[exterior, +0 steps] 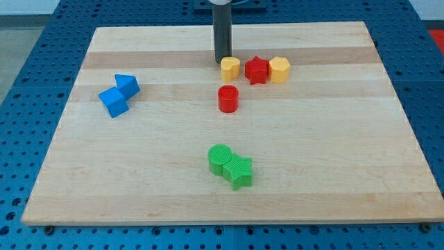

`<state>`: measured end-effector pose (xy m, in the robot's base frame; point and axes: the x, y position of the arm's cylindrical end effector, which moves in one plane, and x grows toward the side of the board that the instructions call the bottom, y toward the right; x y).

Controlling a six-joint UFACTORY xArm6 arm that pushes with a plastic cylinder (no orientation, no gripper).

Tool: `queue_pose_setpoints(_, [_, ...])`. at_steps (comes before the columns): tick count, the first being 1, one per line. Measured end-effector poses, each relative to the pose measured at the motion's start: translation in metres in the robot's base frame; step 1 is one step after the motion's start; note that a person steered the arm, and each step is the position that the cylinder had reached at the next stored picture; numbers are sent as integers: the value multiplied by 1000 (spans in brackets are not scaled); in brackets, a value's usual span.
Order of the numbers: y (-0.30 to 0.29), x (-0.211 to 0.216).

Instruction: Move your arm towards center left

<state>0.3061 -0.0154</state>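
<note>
Landmark for all positions: red cylinder [228, 98], standing upright a little above the middle of the wooden board [333, 167].

My tip [222, 64]: the dark rod comes down from the view's top edge and meets the board above the red cylinder, slightly to the view's left of it. The tip sits just beside the left edge of the yellow block; contact cannot be confirmed. The arm carries no claw, only the straight rod, so nothing is open, closed or gripped.

Row above the red cylinder, left to right:
- yellow block [230, 67], rounded, exact shape unclear, directly above the cylinder and near it
- red star [256, 70], above and to the right, touching or nearly touching both neighbours
- yellow hexagonal block [279, 69], farther right

Left of the red cylinder, well apart from it: two blue blocks touching each other, a blue cube [113, 102] and a second blue block [127, 85] just up-right of the cube, shape uncertain.

Below the red cylinder, well apart: green cylinder [220, 158] touching a green star [238, 171] at its lower right.

The board rests on a blue perforated table [28, 42].
</note>
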Motion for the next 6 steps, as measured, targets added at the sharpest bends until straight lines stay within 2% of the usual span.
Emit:
queue_pose_setpoints(3, [-6, 8])
queue_pose_setpoints(4, [-26, 11])
queue_pose_setpoints(6, [-42, 60])
